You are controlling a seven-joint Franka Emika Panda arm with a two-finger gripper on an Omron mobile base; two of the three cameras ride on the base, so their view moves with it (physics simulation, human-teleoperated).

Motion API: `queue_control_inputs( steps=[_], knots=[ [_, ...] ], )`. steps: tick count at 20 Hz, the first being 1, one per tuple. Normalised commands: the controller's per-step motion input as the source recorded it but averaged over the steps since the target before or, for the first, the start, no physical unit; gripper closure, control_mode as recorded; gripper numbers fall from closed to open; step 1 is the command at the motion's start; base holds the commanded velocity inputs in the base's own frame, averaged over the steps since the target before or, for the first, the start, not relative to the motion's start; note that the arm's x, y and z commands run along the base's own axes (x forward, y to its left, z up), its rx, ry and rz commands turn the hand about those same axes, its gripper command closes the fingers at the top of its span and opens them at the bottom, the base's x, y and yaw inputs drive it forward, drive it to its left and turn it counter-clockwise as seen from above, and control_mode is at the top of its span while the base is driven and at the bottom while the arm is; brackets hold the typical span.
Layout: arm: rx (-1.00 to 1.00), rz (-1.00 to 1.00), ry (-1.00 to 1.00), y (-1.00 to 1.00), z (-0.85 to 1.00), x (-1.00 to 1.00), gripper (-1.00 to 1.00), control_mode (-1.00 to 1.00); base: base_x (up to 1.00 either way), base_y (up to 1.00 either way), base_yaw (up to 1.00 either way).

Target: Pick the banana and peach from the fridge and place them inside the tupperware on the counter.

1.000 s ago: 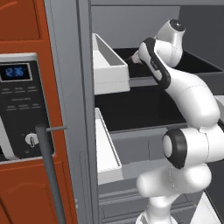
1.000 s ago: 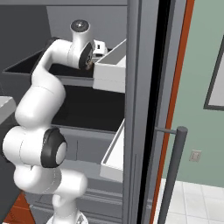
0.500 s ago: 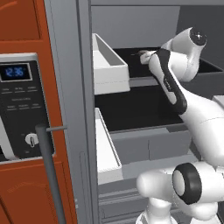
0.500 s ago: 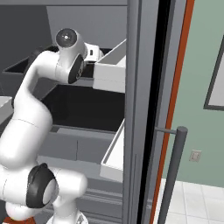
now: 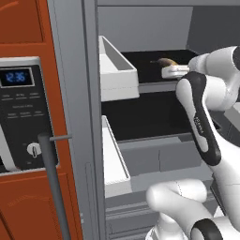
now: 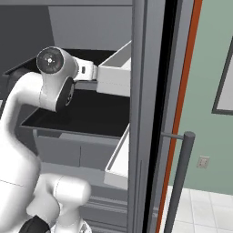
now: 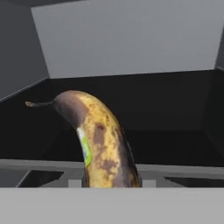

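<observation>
Claw [image 5: 165, 64] is closed down on the banana [image 7: 99, 142] over the upper black shelf [image 5: 145, 60] of the fridge [image 5: 75, 117]; in the hand view the fruit rises straight up from between the tips, stem end farthest from us and pointing left. From the left base view we see the banana's free end [image 5: 164, 61] sticking out just beyond the claw, toward the back wall. We judge the grasp made, so the step in hand is pulling it out. The fruit is already clear of the shelf, so we'd draw straight back toward the base. The white door bin [image 5: 115, 70] sits close on the claw's left, so we keep the retreat off it. The banana's free length means no quick wrist rolls, or it may pivot in the grip. Peach not made out; it still needs fetching.
</observation>
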Motion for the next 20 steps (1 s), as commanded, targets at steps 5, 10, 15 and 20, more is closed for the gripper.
queue_control_inputs(
  steps=[5,10,15,20],
  knots=[
    [0.04,0.00,0.07,0.00,0.24,-0.86,1.00,-1.00,0.00,0.00,0.00],
    [0.00,0.00,0.11,0.00,0.02,-0.85,1.00,-1.00,0.00,0.00,0.00],
    [0.00,-0.04,0.10,0.00,0.00,-0.84,1.00,-1.00,0.00,0.00,0.00],
    [0.00,-0.02,0.00,0.01,-0.02,-0.19,1.00,1.00,-0.80,0.06,-0.06]
  ],
)
